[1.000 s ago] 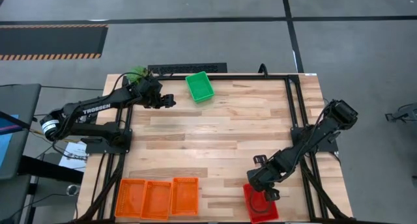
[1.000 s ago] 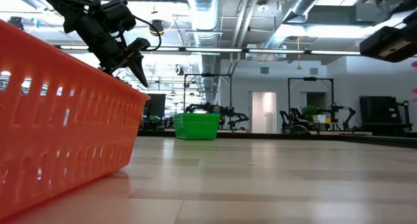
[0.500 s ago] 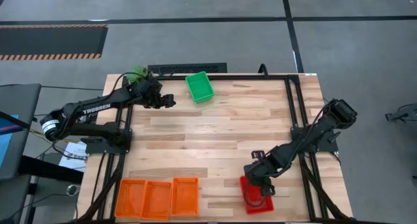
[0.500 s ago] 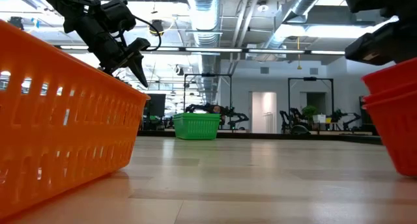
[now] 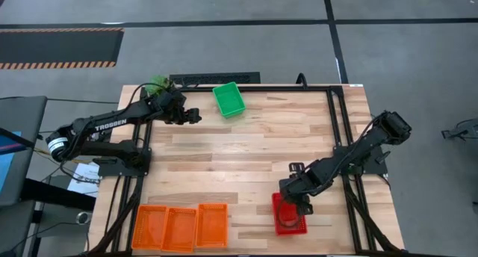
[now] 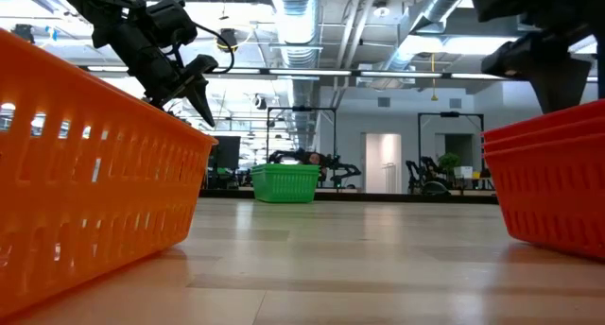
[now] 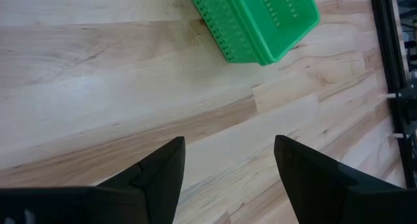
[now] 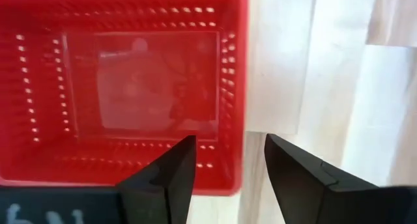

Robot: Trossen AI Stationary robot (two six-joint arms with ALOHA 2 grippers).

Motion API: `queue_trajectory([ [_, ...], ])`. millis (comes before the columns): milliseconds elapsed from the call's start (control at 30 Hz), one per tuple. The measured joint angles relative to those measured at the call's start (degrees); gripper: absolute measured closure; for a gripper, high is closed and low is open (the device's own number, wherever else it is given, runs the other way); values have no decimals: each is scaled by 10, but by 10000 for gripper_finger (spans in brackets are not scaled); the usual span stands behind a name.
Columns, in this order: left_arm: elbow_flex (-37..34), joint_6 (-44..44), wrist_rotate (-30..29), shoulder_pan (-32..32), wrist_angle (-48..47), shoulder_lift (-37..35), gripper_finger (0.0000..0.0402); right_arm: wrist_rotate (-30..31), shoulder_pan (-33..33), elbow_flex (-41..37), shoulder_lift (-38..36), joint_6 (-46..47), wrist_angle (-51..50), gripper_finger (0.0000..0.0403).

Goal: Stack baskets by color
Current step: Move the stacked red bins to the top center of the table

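A red stack of baskets (image 5: 290, 216) rests on the table near its front right; the low view shows two red rims (image 6: 548, 141). My right gripper (image 8: 229, 139) hangs open over the stack, pointing steeply down, with one finger above the inside and the other outside the wall. A green basket (image 5: 228, 99) sits at the far edge. My left gripper (image 5: 196, 116) hovers open to its left, clear of it. Three orange baskets (image 5: 179, 227) lie side by side at the near left. My right gripper stands open astride the red stack's wall near a corner (image 8: 242, 152), coming from above. I cannot tell whether either finger touches the rim. The stack rests flat on the table.
A green plant (image 5: 155, 84) stands at the far left corner behind my left arm. A black frame (image 5: 334, 115) runs along the table's right side. Bare wood lies in the middle of the table (image 5: 246, 152).
My right gripper has moved away from the near edge and a little toward the table's left. The red stack has slid along with it and now sits farther in from the near edge. In the low view the stack has come into sight from the right.
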Motion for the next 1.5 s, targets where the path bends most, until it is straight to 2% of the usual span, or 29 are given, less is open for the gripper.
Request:
queue_trajectory([
  [233,0,5,6,0,-1,0,178,-1,-1,37,-2,14,-18,202],
  [367,0,14,11,0,-2,0,178,-1,14,67,0,30,5,215],
  [467,0,20,11,0,-2,0,178,-1,21,69,6,59,10,252],
  [667,0,31,11,0,-2,0,178,-5,22,68,41,65,14,378],
  [700,0,33,11,0,-3,0,178,-6,20,69,48,65,21,389],
  [867,0,35,12,0,-5,0,178,-7,17,68,90,56,20,384],
  [1000,0,35,16,0,-4,0,178,-5,1,68,127,8,24,398],
  [1100,0,34,16,0,-4,0,178,13,-24,68,149,-38,20,392],
  [1300,0,30,16,0,-4,0,178,40,-108,55,152,-137,19,399],
  [1500,0,30,16,0,-1,0,178,59,-234,20,140,-227,40,395],
])
